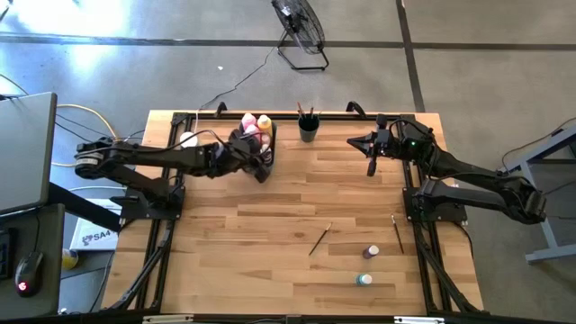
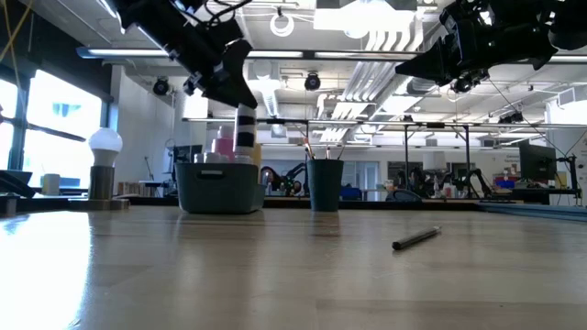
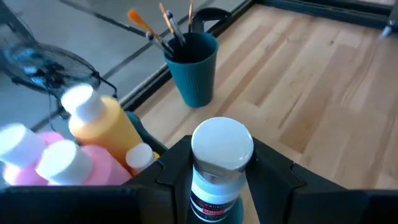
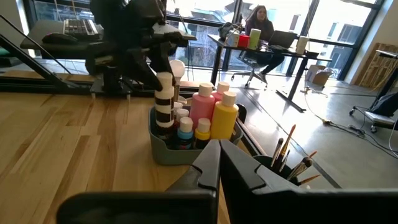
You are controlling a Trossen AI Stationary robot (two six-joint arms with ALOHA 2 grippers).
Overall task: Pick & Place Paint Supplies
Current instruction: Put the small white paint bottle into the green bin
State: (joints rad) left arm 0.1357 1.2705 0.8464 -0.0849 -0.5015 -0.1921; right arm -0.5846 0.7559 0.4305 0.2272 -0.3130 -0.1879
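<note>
My left gripper (image 3: 222,186) is shut on a small white-capped paint bottle (image 2: 246,130) with a black-and-white striped label, held at the near right corner of the grey bin (image 2: 218,188). The bin stands at the table's far side and holds a tall pink bottle (image 4: 203,107), a tall yellow bottle (image 4: 224,115) and small bottles (image 4: 185,132). My right gripper (image 4: 219,163) hangs shut and bare above the far right of the table (image 1: 371,160). Two loose brushes (image 1: 320,238) (image 1: 397,232) and two small bottles (image 1: 371,253) (image 1: 364,280) lie near the table's front right. My left gripper pinches the small bottle between its two fingers (image 3: 175,169), one on each side of the body just under the white cap (image 3: 222,144). The fingers come from the table's left, slanting down. The bottle hangs upright below them, its lower end down at the bin's rim (image 4: 163,134).
A teal cup (image 1: 308,129) with brushes standing in it is to the right of the bin. A white knob on a round tan base (image 2: 104,165) stands left of the bin. A floor fan (image 1: 301,31) is beyond the table. A person (image 4: 258,28) sits at a desk far off.
</note>
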